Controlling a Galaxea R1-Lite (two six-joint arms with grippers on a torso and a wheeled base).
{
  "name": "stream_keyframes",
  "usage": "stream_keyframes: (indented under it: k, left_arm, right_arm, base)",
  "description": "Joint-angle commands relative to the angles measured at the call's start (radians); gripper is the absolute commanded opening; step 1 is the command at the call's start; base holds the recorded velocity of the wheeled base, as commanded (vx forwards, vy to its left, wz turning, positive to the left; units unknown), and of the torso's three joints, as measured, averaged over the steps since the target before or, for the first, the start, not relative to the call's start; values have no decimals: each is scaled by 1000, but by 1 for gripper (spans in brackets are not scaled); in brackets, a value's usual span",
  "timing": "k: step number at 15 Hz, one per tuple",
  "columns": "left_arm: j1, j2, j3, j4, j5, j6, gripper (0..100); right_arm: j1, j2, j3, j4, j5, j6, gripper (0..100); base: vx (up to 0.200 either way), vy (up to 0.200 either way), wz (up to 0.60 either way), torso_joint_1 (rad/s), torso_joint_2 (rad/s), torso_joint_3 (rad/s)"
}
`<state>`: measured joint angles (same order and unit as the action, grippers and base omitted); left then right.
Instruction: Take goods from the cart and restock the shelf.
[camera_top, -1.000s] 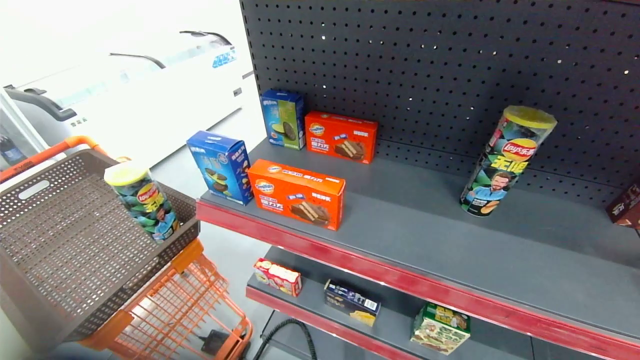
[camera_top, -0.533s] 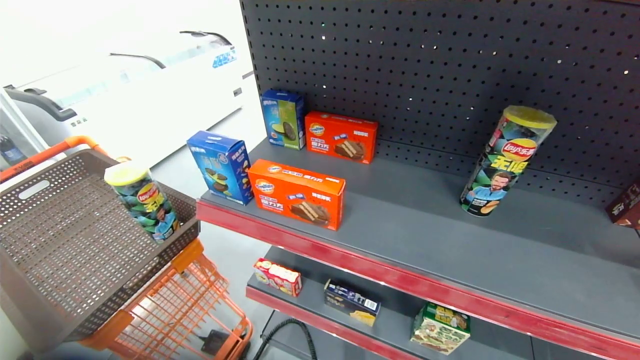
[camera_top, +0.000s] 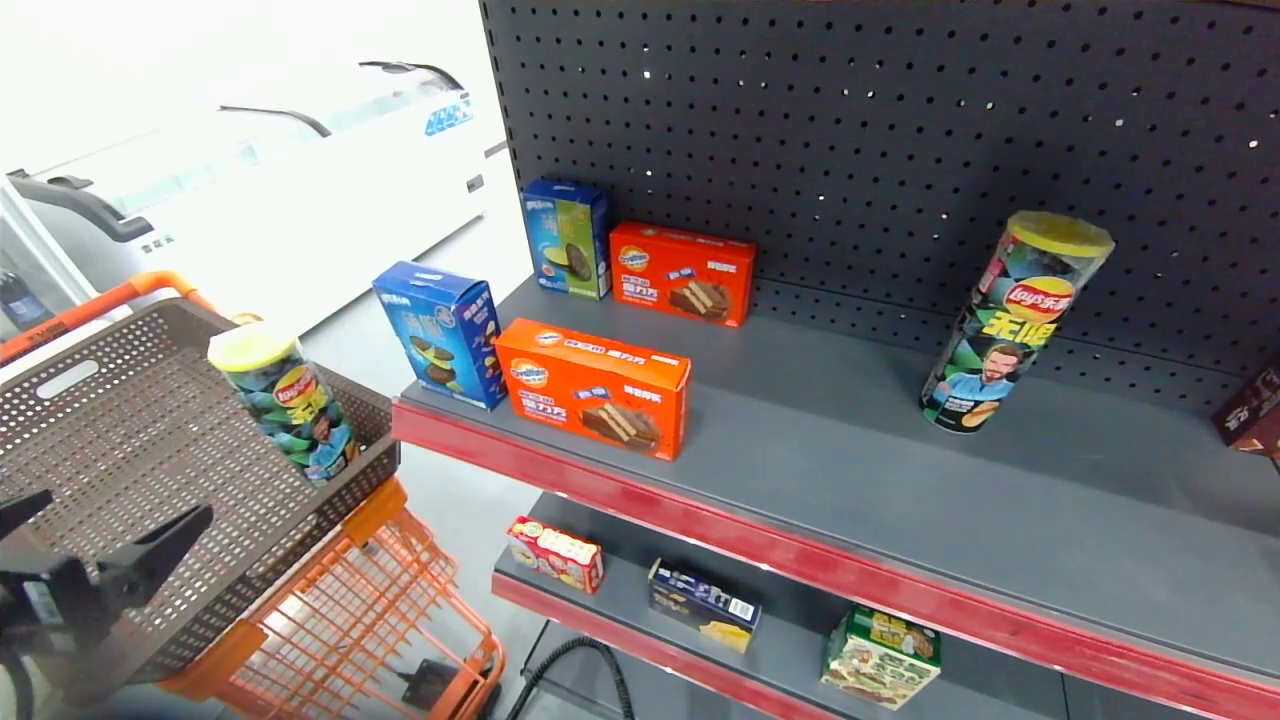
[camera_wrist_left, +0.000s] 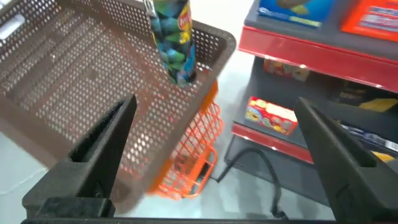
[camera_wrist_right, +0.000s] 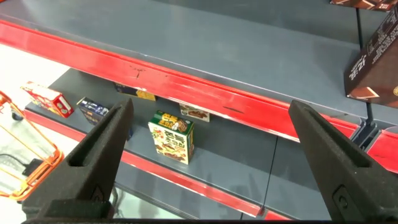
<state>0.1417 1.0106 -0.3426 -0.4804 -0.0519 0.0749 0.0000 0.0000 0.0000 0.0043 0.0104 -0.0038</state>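
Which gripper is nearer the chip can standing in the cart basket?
Left. The left gripper hangs open over the basket, short of the chip can; the right gripper faces the shelf, far off.

The shelf can (camera_top: 1015, 320) bears a red oval logo with white script, and big yellow characters beneath it. The cart can (camera_top: 283, 400) carries the same logo, smaller. The front orange box (camera_top: 592, 388) and rear orange box (camera_top: 682, 273) each show a round badge and white characters. Lettering on the front blue box (camera_top: 440, 333), the rear blue box (camera_top: 566, 237) and the freezer sticker (camera_top: 447, 115) is too small to read.
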Motion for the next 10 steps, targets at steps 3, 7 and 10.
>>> stream_keyframes:
  k: [3, 7, 10]
  left_arm:
    - [154, 459, -33, -353, -105, 144, 100]
    - [147, 666, -139, -530, -91, 141, 100]
    - [151, 769, -210, -573, -48, 135, 100]
  right_arm:
    - [0, 0, 0, 0, 0, 1, 100]
    - [0, 0, 0, 0, 0, -1, 100]
    - [0, 0, 0, 0, 0, -1, 100]
  base:
    - [0, 0, 0, 0, 0, 0]
    - [0, 0, 0, 0, 0, 0]
    - [0, 0, 0, 0, 0, 0]
